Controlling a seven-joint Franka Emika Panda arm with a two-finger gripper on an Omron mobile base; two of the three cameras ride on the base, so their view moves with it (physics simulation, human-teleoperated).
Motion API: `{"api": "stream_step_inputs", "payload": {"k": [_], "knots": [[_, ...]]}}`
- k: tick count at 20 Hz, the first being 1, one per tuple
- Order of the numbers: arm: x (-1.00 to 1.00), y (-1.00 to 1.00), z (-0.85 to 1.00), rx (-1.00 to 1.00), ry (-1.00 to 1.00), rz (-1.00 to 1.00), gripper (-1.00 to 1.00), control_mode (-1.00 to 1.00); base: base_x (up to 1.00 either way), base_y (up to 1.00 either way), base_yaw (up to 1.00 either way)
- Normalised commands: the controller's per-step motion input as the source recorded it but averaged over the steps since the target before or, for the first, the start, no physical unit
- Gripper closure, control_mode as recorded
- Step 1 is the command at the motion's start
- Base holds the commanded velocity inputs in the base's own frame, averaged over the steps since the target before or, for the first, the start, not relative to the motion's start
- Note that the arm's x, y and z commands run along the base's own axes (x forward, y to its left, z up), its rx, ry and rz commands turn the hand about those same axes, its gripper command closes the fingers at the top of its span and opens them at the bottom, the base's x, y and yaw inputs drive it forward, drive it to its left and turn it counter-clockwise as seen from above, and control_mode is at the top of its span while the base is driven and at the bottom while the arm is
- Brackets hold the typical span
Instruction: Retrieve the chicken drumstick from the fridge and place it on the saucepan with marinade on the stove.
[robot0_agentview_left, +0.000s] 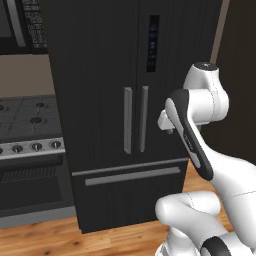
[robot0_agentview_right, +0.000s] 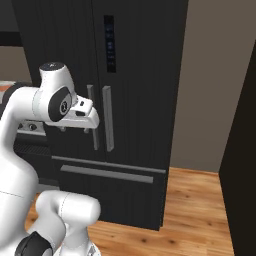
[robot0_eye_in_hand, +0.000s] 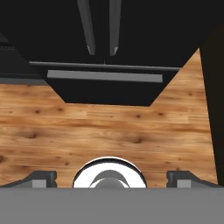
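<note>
Nothing done so far: the fridge (robot0_agentview_left: 130, 100) fills the frame's centre, both doors closed, so the drumstick is presumably inside. The hand (robot0_eye_in_hand: 112, 178), fingers wide apart and empty, points floorward. Stove (robot0_agentview_left: 30, 120) sits at left.

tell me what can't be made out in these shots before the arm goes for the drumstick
- Inside of the fridge: both doors shut in the base views, so its contents are hidden.
- Stove: cut off by the left base view's left edge, so no pan can be confirmed.
- Gripper: open, fingertips cropped at the hand view's bottom.
</note>
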Motion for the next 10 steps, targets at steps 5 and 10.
{"api": "stream_step_inputs", "payload": {"k": [5, 10], "knots": [[0.0, 0.05, 0.0, 0.0, 0.0, 0.0, -1.0, -1.0, 0.0, 0.0, 0.0], [0.0, 0.11, 0.0, 0.0, 0.0, 0.0, -1.0, -1.0, 0.0, 0.0, 0.0]]}}
